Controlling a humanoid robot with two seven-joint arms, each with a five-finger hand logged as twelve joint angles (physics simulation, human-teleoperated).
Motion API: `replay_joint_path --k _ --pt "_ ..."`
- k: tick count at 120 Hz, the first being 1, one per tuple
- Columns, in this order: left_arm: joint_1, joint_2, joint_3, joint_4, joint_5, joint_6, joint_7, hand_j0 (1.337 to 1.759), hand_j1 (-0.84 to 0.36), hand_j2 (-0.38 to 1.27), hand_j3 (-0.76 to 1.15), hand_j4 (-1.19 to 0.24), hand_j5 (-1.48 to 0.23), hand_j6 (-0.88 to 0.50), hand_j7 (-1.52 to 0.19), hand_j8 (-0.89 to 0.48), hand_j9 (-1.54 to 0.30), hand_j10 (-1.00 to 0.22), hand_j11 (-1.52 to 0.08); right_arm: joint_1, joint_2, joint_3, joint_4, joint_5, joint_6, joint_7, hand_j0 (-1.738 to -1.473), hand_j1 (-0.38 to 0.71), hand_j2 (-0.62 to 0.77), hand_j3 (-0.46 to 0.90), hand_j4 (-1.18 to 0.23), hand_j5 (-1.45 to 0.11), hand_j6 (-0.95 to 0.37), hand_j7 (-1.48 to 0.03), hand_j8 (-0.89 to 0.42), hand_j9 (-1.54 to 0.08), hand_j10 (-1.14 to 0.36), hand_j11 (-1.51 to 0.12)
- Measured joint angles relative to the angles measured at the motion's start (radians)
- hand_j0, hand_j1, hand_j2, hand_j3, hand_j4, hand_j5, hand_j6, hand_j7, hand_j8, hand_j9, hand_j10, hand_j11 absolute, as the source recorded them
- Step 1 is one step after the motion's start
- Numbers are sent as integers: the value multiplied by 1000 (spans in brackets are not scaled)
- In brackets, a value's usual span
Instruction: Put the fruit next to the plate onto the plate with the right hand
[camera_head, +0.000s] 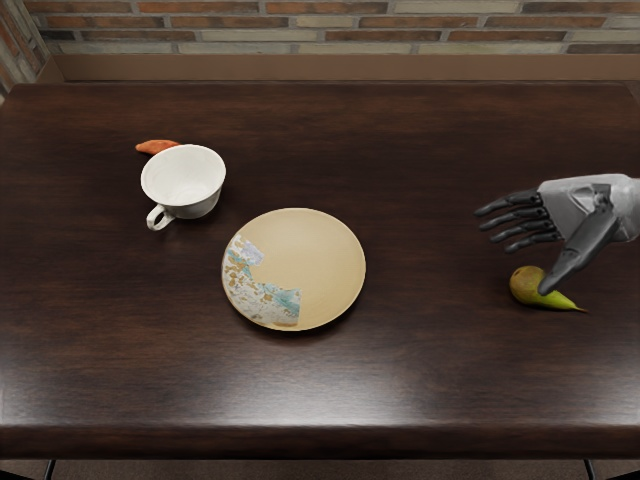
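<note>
While my right hand (566, 222) hovers, fingers (512, 218) spread and empty just over the pear (530, 284), I must next lower and grasp.

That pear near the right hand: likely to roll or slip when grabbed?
The pear lies on its side and is rounded, so a nudge probably rolls it in an arc. Its smooth-looking skin may slip. The right hand is open, close by it.

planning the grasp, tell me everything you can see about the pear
The pear is yellow-green and smooth, lying on its side on the dark wooden table, round end left, narrow tip pointing right. It sits well right of the plate, apart from it. The open right hand hangs over it; its thumb tip overlaps the pear, contact unclear.
</note>
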Motion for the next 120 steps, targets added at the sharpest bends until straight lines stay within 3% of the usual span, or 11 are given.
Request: replay_joint_path --k 21,40,120 --pt "2 0 0 0 0 0 0 1658 348 0 0 -1 -1 -1 -1 -1 -1 -1 -1 -4 -20 -7 137 -176 -129 0 -1658 -61 -47 0 -244 -315 -245 -314 -244 -315 -244 -314" --pt "3 0 0 0 0 0 0 1658 348 0 0 -1 -1 -1 -1 -1 -1 -1 -1 -7 -64 -30 227 -344 -279 0 -1658 -111 -38 0 -204 -261 -205 -260 -204 -260 -203 -260" --pt "5 0 0 1 0 0 0 1658 348 0 0 -1 -1 -1 -1 -1 -1 -1 -1 -22 3 -235 255 -655 -594 0 -1658 -92 -39 0 -226 -284 -229 -283 -227 -284 -225 -284"
